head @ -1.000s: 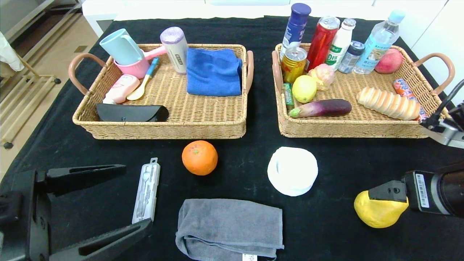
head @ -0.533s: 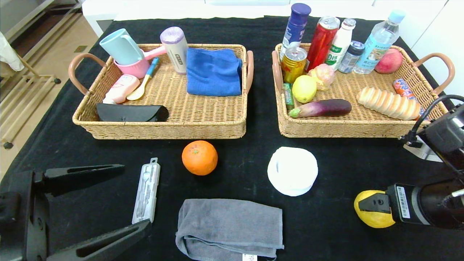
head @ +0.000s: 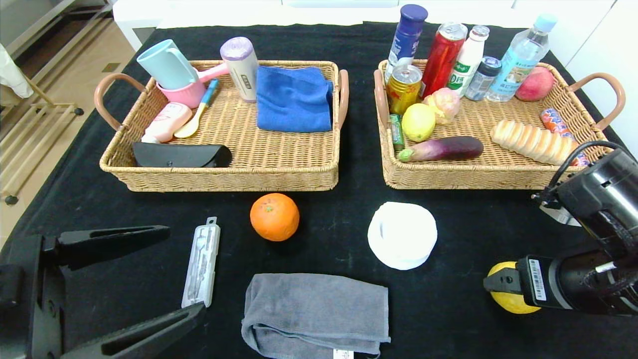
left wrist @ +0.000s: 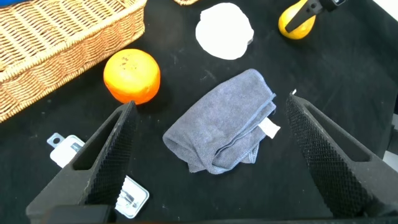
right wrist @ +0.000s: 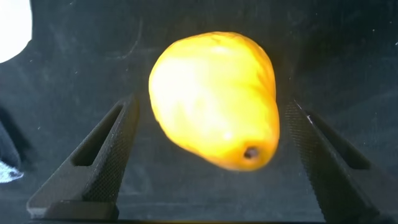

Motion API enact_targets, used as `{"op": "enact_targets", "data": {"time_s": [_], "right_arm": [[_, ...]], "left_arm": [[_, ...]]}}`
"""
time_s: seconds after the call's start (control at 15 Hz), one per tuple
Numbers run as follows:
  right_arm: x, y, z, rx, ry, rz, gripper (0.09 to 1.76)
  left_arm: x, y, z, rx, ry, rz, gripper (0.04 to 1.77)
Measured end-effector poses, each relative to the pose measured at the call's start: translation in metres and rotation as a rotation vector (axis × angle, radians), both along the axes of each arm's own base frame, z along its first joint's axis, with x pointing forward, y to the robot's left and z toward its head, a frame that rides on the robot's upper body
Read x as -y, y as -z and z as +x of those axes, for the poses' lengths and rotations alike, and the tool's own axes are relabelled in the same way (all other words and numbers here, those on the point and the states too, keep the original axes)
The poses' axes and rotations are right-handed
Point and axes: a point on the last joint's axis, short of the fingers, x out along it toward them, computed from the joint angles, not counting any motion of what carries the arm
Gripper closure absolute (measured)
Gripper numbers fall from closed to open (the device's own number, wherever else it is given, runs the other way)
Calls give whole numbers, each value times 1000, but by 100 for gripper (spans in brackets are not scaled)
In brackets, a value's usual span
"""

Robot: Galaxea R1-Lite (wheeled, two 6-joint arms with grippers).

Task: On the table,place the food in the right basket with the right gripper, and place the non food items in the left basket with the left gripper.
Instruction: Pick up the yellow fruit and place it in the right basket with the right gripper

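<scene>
Since a second ago, the right end effector (right wrist: 205,155) has slid further in over the lumpy yellow pear (head: 508,299), which now lies between its wide-spread, ridged black fingers (right wrist: 99,162) without visible contact (a white barcode sticker (head: 534,279) shows on the wrist). That pear sits on the black cloth worktop (head: 329,239) at the front right. Left end effector (head: 149,274) hovers at the front left, its tapering fingers spread wide and holding nothing, with a slim clear plastic case (head: 202,262) of metal tools below one of them. Nearby lie a dimpled round orange (head: 274,217), a soft round white roll (head: 402,235) and a folded grey towel (head: 315,314) with a small white tag. Ridged tan bread loaf (head: 533,142) rests in the woven wicker right basket (head: 488,174); the wicker left basket (head: 224,174) holds a folded blue cloth (head: 294,98). No writing is legible
</scene>
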Motion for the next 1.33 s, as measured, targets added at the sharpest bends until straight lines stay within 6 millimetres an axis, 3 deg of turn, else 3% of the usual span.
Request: {"op": "enact_targets", "data": {"time_s": [1.33], "right_arm": [[-3,11,8,-17,1,-14,14]], "left_arm": [[0,1,-1,7,2,9,9]]}}
